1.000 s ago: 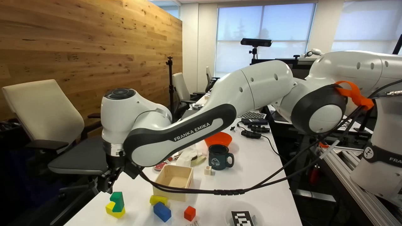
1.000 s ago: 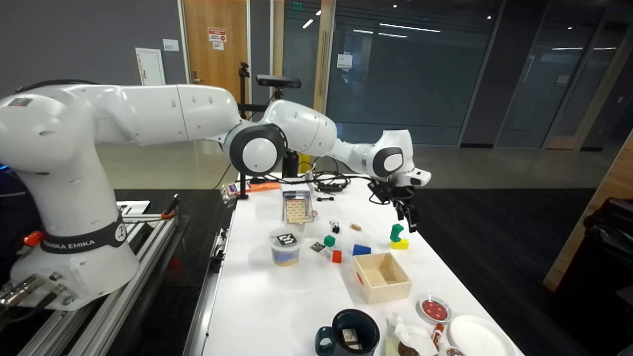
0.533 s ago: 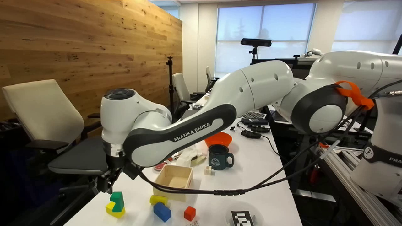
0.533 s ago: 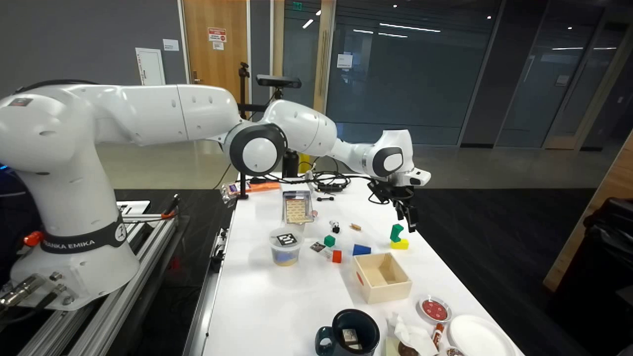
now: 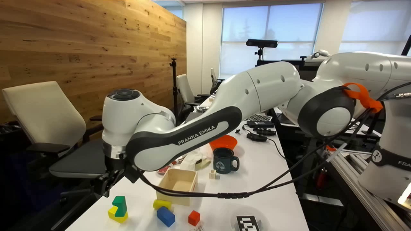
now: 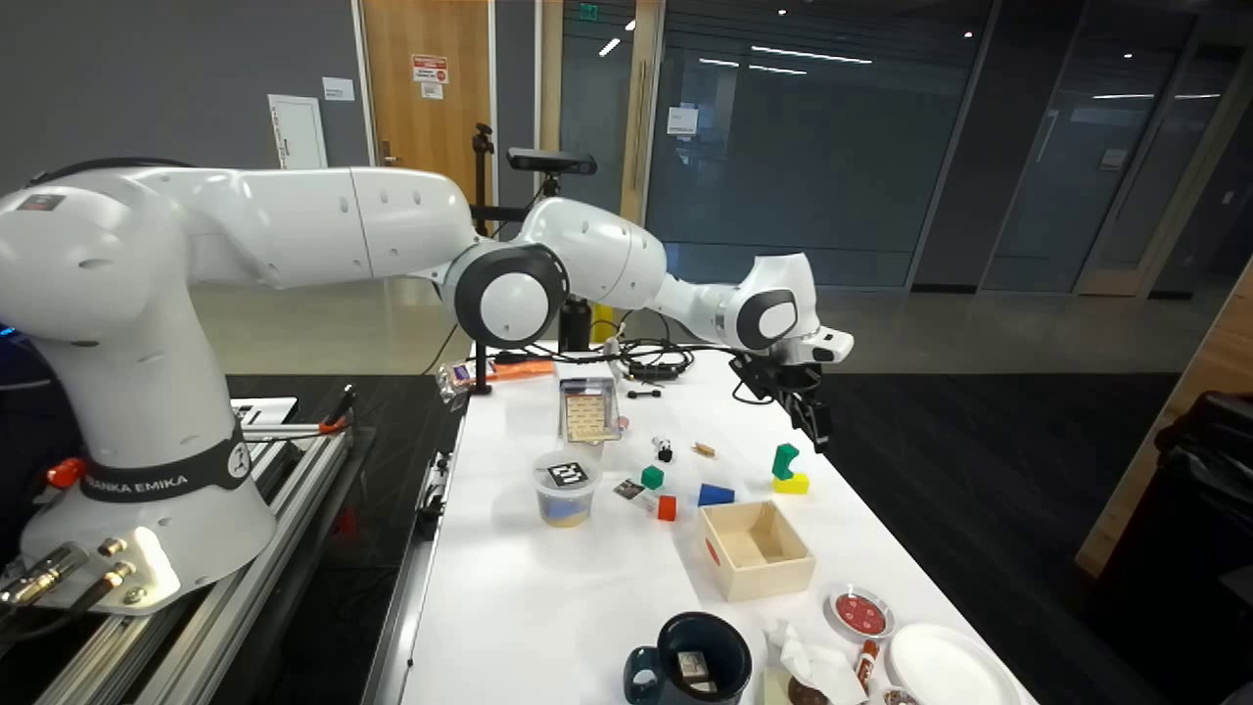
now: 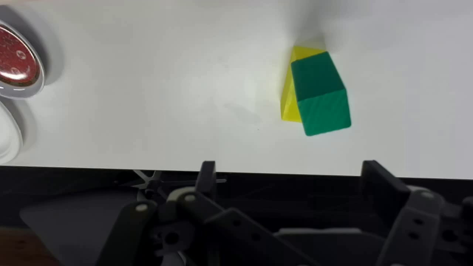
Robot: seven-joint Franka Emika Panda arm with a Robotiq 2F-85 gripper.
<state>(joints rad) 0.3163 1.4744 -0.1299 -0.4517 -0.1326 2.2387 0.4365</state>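
Observation:
My gripper (image 7: 289, 164) is open and empty, its two black fingers wide apart in the wrist view. It hangs above the table's long edge, partly past it. It also shows in both exterior views (image 5: 103, 189) (image 6: 818, 436). The nearest things are a green notched block (image 7: 320, 87) and a yellow block (image 7: 290, 98). The green block (image 5: 120, 205) stands upright on the yellow block (image 5: 118, 219), leaning over one side. The pair also shows as green block (image 6: 784, 460) and yellow block (image 6: 793, 485). The fingers touch neither block.
A wooden box (image 6: 759, 578), a blue block (image 6: 715, 494), a red cube (image 6: 667, 507), a green block (image 6: 652, 477) and a lidded tub (image 6: 565, 501) are on the table. A dark mug (image 5: 224, 163), a red tin (image 7: 16, 61) and a chair (image 5: 45, 115) are also near.
My gripper has risen slightly, tilted, and shifted a little outward past the table edge. The blocks have not moved. A bright patch of light now shows on the robot's base.

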